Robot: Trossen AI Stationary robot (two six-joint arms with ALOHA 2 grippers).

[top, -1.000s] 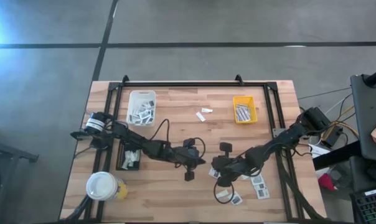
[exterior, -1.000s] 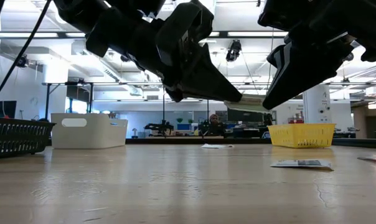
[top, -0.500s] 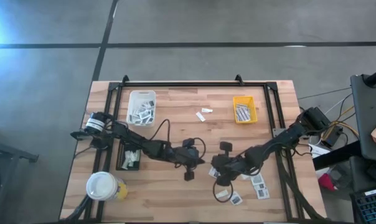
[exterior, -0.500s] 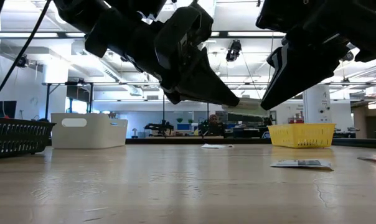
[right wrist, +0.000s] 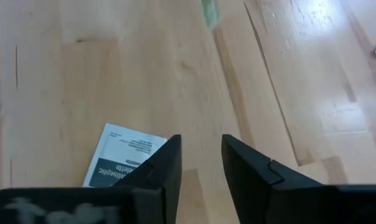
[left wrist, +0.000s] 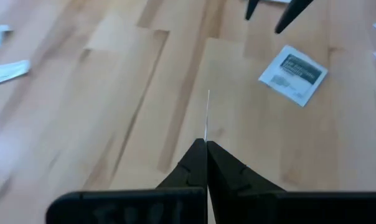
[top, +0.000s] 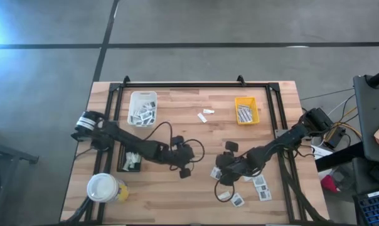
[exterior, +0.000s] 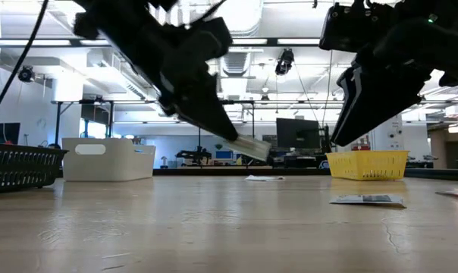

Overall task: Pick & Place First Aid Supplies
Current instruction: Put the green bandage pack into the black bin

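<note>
My left gripper hovers over the middle of the table, shut on a flat white packet of the first aid supplies. My right gripper stands open just to its right, above the table, with nothing between its fingers. Other white packets with dark print lie flat on the wood below and beside the right gripper. One of these shows under the right fingers, and one lies ahead of the left gripper. My left gripper pinches the packet between its two fingers at one edge. In the left wrist view the packet shows edge-on as a thin white line. The fingers slant downward toward the table's right. The packet juts out past the fingertips, lifted clear of the table.
A white tray with packets stands at the far left. A yellow tray stands at the far right and a black tray at the left. A white-lidded cup stands near left. A loose strip lies at far centre.
The two grippers met over the packet at the table's middle. My right gripper has opened and let go of it. My left gripper, still shut on the packet, has drawn back toward the table's left edge and carried it away from the right fingers.
</note>
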